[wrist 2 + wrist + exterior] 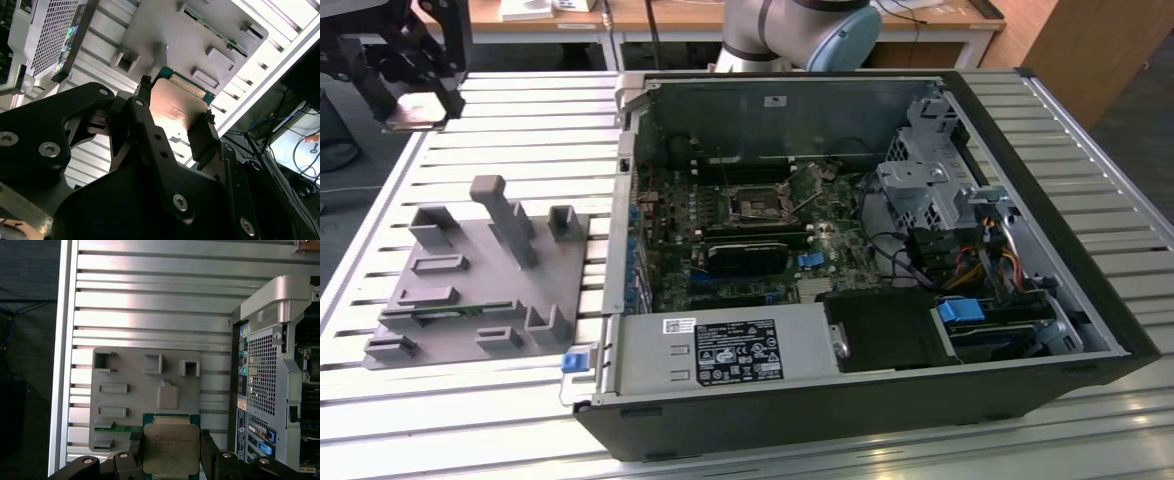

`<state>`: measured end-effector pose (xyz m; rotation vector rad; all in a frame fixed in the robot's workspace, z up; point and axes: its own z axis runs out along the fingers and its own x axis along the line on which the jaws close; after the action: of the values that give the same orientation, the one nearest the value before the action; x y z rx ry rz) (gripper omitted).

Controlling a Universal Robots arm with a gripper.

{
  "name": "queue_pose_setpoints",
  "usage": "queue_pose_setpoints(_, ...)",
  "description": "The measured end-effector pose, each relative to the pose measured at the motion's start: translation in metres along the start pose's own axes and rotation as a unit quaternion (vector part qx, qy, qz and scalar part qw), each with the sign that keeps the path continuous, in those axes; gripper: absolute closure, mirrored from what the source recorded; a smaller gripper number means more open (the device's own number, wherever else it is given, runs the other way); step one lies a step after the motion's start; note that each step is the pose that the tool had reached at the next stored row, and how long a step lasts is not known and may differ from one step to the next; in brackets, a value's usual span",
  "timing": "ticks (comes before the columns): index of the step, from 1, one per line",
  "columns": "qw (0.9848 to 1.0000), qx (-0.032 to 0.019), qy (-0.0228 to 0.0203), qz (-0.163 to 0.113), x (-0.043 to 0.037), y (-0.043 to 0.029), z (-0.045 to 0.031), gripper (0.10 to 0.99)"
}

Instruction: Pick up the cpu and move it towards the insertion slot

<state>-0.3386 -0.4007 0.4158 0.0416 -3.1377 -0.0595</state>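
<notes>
Exterior view is showing the claw in the upper left of the frame gripping the cpu by two opposite edges, probably so it is hanging level with its underside free, well apart from the insertion slot at frame centre.
</notes>
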Motion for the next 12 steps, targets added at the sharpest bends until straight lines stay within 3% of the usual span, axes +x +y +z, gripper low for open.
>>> queue_pose_setpoints(12,1.0,0.0,0.0,0.0,-0.01,-0.0003,-0.0001,0.545)
